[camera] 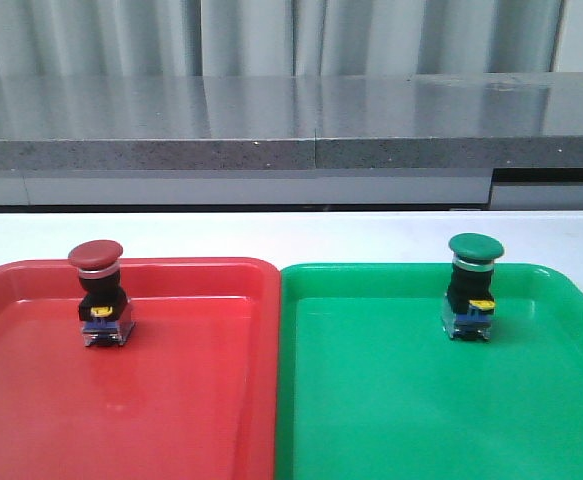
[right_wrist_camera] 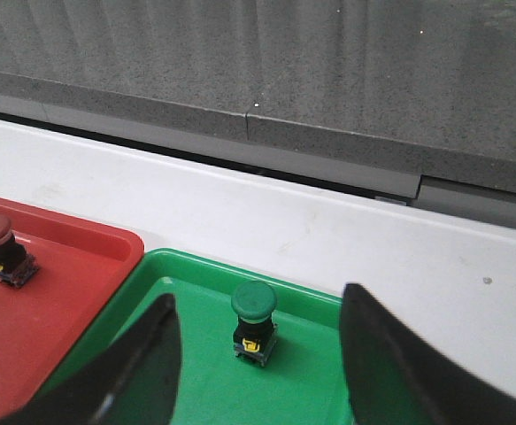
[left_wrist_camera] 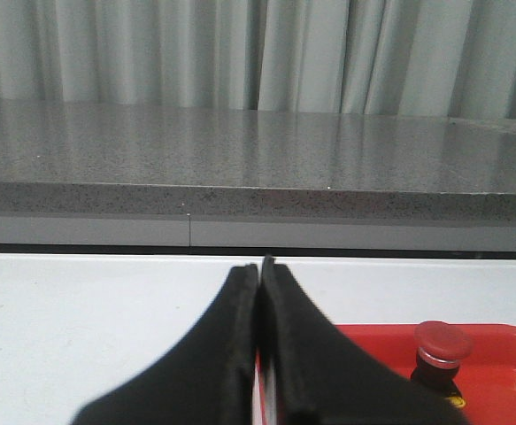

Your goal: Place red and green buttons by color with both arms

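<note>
Currently, the red button (camera: 97, 290) is standing upright in the red tray (camera: 191, 420) and the green button (camera: 473, 284) in the green tray (camera: 391, 420), while the left gripper (left_wrist_camera: 259, 292) is pressing its jaws together empty and the right gripper (right_wrist_camera: 258, 354) is closing its partly open jaws, with no legible writing.

Before me: flat white worktop (camera: 371, 235). Directly on it, two shallow plastic trays side by side, edges touching: red tray (camera: 201, 400) on my left, green tray (camera: 391, 420) on my right.

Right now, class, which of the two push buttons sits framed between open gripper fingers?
The green push button, upright in the green tray, between the right gripper's open fingers; the red push button stands in the red tray.
</note>
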